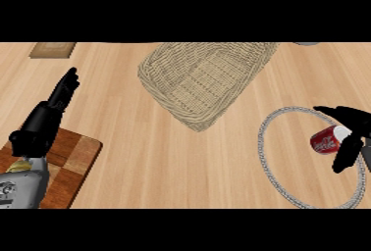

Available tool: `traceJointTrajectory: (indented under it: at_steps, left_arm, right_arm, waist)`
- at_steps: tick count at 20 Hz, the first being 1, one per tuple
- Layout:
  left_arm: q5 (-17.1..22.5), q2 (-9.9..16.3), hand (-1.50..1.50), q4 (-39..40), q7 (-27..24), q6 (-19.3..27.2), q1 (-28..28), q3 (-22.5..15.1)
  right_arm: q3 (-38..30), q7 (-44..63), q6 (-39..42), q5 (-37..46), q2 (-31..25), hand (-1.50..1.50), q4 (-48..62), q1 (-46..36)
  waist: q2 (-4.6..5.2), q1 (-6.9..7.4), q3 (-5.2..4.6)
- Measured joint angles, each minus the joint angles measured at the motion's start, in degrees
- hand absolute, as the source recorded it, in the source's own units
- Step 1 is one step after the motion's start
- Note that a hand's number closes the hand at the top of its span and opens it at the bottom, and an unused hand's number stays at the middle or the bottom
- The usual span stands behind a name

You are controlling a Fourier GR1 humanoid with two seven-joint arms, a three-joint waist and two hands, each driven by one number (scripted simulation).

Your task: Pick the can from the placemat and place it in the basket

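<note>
A red can (328, 140) stands upright on the round placemat (273, 162) with a grey beaded rim, at the right of the head view. My right hand (351, 133) comes in from the right edge, its fingers and thumb open on either side of the can. The woven basket (203, 81) stands at the top centre, to the upper left of the can. My left hand (51, 110) rests open at the left with its fingers pointing up, far from the can.
A wooden cutting board (72, 159) lies at the lower left under my left forearm. A small brown object (52, 49) sits at the top left edge. A grey object (308, 43) peeks in at the top right.
</note>
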Motion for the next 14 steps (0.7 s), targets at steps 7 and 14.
traceJointTrajectory:
  at_steps: [7,14]
  left_arm:
    - [-1.2,-1.1,0.00,0.1,0.4,-0.3,-0.7,0.5]
    - [-0.7,-0.9,0.00,-0.2,0.1,-1.8,-0.3,1.9]
  right_arm:
    - [-1.6,-3.5,-1.1,3.9,0.5,-1.50,4.1,-0.1]
    - [-3.5,-5.1,-2.7,5.5,3.0,1.50,6.6,-0.2]
  waist:
    - [0.01,0.02,0.00]
    - [-0.13,0.02,-0.20]
